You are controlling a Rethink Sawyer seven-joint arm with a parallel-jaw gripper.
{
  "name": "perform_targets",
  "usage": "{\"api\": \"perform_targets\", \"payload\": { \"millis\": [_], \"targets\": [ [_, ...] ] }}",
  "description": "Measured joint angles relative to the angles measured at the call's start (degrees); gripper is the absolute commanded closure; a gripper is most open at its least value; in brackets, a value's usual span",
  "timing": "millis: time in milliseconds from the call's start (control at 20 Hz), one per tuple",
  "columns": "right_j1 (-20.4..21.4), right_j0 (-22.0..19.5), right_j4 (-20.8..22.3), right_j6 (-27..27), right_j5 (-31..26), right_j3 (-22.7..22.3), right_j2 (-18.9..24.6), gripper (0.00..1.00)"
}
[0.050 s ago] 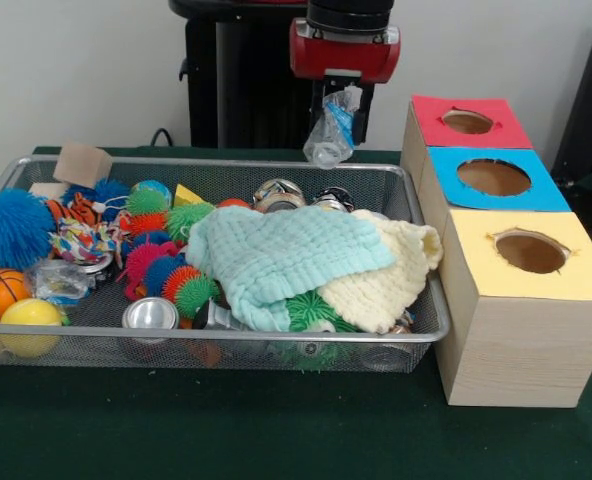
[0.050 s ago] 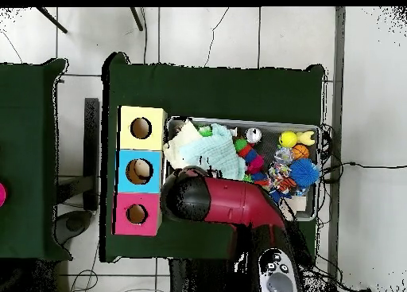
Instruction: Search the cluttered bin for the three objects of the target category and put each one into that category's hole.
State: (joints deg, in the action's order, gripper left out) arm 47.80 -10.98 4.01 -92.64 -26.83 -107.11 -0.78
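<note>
Underneath everything lies a dark green table (image 1: 226,430), with a pale wall behind it in the front view and a light tiled floor around it in the overhead view. A wire mesh bin (image 1: 276,345) sits on the table, filled with spiky rubber balls, a small basketball (image 1: 0,290), a yellow ball (image 1: 31,325), metal cans, a mint green knitted cloth (image 1: 276,255) and a cream cloth (image 1: 391,275) beside it. Just beside the bin stands a wooden box with three holes, topped yellow (image 1: 576,270), blue (image 1: 536,195) and red (image 1: 506,125). The gripper (image 1: 334,125) hangs above the bin's far edge, near the red-topped end of the box, closed on a crumpled clear plastic bottle (image 1: 331,135) with a blue label, which dangles clear of the bin. From overhead the red arm (image 2: 230,201) covers the bin's edge nearest the box.
</note>
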Motion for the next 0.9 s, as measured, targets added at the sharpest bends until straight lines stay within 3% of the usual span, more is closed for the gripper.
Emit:
{"api": "perform_targets", "payload": {
  "millis": [900],
  "targets": [
    [-3.64,6.25,-4.22,-5.77,6.98,-2.26,-3.17,1.0]
  ]
}}
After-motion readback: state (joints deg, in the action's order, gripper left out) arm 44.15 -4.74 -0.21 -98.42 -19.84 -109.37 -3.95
